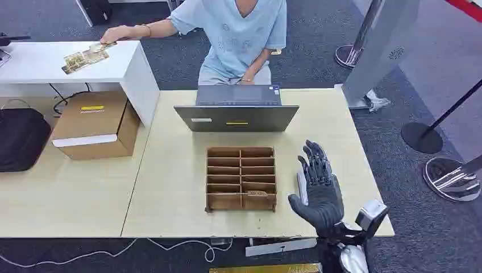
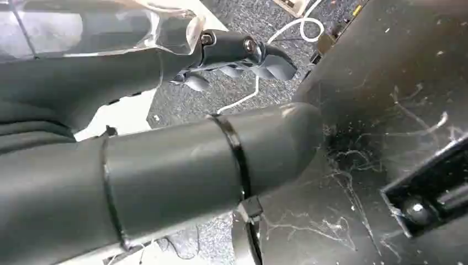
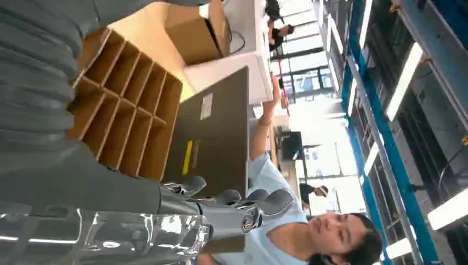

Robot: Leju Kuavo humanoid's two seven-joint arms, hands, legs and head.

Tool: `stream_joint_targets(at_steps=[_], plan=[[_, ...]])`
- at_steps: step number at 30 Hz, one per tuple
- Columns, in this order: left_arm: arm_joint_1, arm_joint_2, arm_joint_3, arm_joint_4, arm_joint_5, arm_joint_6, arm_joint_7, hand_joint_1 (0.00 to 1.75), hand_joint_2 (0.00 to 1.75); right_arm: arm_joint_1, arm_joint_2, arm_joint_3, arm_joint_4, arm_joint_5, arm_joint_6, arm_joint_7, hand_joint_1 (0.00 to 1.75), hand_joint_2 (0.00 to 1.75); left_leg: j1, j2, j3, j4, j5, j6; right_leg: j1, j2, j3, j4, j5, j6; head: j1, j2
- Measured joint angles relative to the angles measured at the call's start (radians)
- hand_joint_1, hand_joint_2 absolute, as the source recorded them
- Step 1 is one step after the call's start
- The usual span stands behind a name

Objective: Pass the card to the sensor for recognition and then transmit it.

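Fingers (image 1: 314, 162) of my right hand (image 1: 319, 190) are stretched out and spread, pointing away from me over the pale table (image 1: 170, 187), and they hold nothing. That hand hovers just beside the right end of the wooden slotted organizer (image 1: 241, 178). Some cards lie on a white shelf at the left. Under my hand I see a white flat thing on the table, perhaps the sensor, though I cannot tell. My left hand (image 2: 243, 58) hangs low beside the table with its fingers open. I judge that the picking step has not yet begun. Next I must take a card. Across the table a person (image 1: 236, 34) sits behind a laptop (image 1: 236, 116).
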State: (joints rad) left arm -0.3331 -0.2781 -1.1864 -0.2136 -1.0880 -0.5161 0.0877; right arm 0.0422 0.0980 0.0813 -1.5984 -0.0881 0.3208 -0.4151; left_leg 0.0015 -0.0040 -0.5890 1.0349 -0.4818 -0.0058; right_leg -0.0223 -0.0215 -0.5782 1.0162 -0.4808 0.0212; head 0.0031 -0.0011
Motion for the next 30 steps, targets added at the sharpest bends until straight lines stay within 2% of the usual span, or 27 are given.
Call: stream_joint_targets(at_steps=[4, 5, 8, 10, 13, 16, 21, 30], plan=[[-0.001, -0.002, 0.0, 0.0, -0.003, 0.0, -0.001, 0.0, 0.0, -0.036, -0.002, 0.0, 0.001, 0.067, -0.056, -0.003, 0.0, 1.75, 0.0, 0.0, 0.0, 0.0, 0.0, 0.0, 0.0, 0.0, 0.0, 0.0, 0.0, 0.0, 0.0, 0.0], [-0.001, -0.002, 0.0, 0.0, -0.003, 0.0, -0.001, 0.0, 0.0, -0.054, -0.005, 0.0, 0.003, 0.108, -0.091, -0.006, 0.0, 1.75, 0.0, 0.0, 0.0, 0.0, 0.0, 0.0, 0.0, 0.0, 0.0, 0.0, 0.0, 0.0, 0.0, 0.0], [-0.001, -0.002, 0.0, 0.0, 0.002, 0.0, -0.001, 0.0, 0.0, -0.112, -0.01, 0.003, 0.01, 0.309, -0.278, 0.007, 0.0, 1.75, 0.0, 0.0, 0.0, 0.0, 0.0, 0.0, 0.0, 0.0, 0.0, 0.0, 0.0, 0.0, 0.0, 0.0], [-0.001, -0.002, 0.0, 0.0, 0.003, 0.001, 0.0, 0.0, 0.0, -0.149, -0.011, 0.019, 0.01, 0.414, -0.364, 0.025, 0.0, 1.75, 0.0, 0.0, 0.0, 0.0, 0.001, 0.0, 0.0, 0.0, 0.0, 0.0, 0.001, 0.0, 0.0, 0.0], [-0.001, -0.002, 0.0, 0.0, 0.003, 0.002, 0.0, 0.0, 0.0, -0.203, -0.011, 0.057, 0.009, 0.603, -0.482, 0.072, 0.0, 1.75, 0.0, 0.0, 0.0, 0.0, 0.001, 0.0, 0.0, 0.001, 0.0, 0.0, 0.001, -0.001, 0.0, 0.0], [-0.001, -0.002, 0.0, 0.0, 0.004, 0.005, -0.001, 0.0, 0.0, -0.262, -0.015, 0.093, 0.009, 0.719, -0.559, 0.108, 0.0, 1.75, 0.0, 0.0, 0.0, 0.0, 0.001, 0.0, 0.0, 0.001, 0.0, 0.0, 0.001, -0.001, 0.0, 0.0], [-0.001, -0.003, 0.0, 0.0, 0.007, 0.012, -0.002, 0.0, 0.0, -0.365, -0.028, 0.14, 0.024, 0.828, -0.618, 0.152, 0.0, 1.75, 0.0, 0.001, 0.0, 0.0, 0.001, 0.0, 0.0, 0.001, 0.0, 0.001, 0.001, 0.0, 0.0, 0.0], [0.0, -0.005, 0.002, 0.0, 0.025, 0.013, 0.007, 0.0, 0.0, -0.648, -0.035, 0.216, 0.181, 0.958, -0.604, 0.27, 0.0, 1.75, 0.0, 0.001, 0.0, 0.001, 0.003, -0.002, 0.0, 0.002, -0.001, 0.001, 0.003, -0.002, 0.0, 0.0]])
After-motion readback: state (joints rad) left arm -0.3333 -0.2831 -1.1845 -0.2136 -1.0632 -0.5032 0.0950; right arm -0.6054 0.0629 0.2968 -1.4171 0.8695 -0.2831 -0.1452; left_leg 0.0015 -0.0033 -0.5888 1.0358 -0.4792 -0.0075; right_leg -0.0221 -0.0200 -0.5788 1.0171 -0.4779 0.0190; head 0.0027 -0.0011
